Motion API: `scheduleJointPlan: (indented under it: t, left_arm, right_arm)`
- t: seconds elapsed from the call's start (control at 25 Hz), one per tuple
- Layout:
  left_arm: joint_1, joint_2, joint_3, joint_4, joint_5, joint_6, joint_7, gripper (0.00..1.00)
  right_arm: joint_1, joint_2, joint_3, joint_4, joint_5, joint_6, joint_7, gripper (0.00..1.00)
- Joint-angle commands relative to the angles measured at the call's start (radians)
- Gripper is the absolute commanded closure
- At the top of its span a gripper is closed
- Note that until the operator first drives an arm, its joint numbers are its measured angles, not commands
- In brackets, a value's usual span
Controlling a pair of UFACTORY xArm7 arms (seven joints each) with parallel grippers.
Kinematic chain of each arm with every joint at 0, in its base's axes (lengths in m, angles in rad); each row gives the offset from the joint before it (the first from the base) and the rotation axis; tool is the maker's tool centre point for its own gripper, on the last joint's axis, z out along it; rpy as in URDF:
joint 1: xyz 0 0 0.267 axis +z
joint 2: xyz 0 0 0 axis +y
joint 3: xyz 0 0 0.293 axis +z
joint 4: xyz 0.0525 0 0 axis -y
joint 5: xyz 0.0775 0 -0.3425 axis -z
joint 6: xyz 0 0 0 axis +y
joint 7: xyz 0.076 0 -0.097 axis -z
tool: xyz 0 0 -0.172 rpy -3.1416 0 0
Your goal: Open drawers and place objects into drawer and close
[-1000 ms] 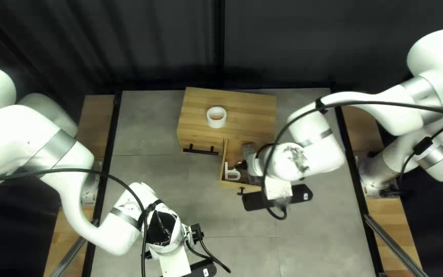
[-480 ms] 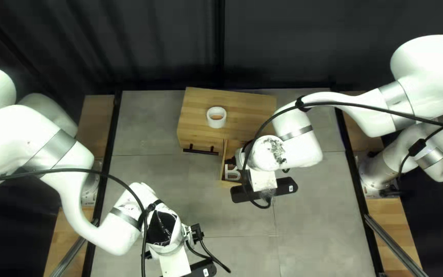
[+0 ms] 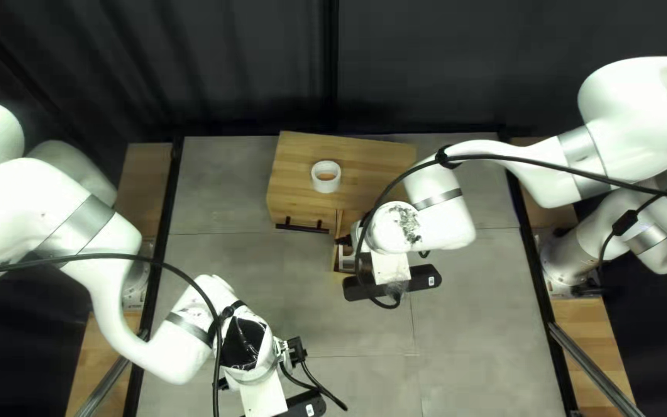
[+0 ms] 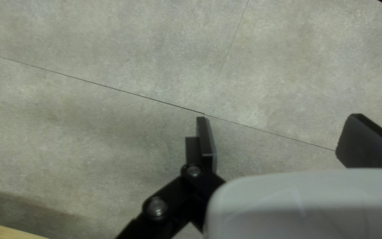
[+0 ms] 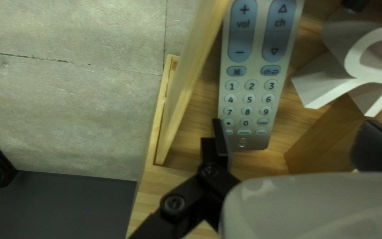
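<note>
Since my right gripper (image 5: 292,124) has shifted across the open drawer (image 5: 190,79), I list: right claw, parted and empty; remote (image 5: 246,106) and white letter (image 5: 334,90), inside it; left gripper (image 4: 277,117), open, well apart from it; closing, likely next.

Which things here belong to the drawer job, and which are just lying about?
For the job:
Wooden cabinet
Open drawer
Remote control and white letter, both inside it
Closed drawer
White ring on top, probably to be stowed
Right gripper, open above the open drawer

Just around:
Dark curtain
Black cable along the right arm
</note>
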Motion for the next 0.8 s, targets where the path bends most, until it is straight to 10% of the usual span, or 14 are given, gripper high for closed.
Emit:
scheduleJointPlan:
  t: [0.04, 0.8]
  left_arm:
    - [0.000, 0.000, 0.000, 0.000, 0.000, 0.000, 0.000, 0.00]
    - [0.000, 0.000, 0.000, 0.000, 0.000, 0.000, 0.000, 0.00]
  right_arm:
    - [-0.005, 0.003, -0.004, -0.002, 0.001, 0.001, -0.004, 0.00]
    - [-0.032, 0.011, -0.021, -0.049, -0.001, -0.058, -0.019, 0.00]
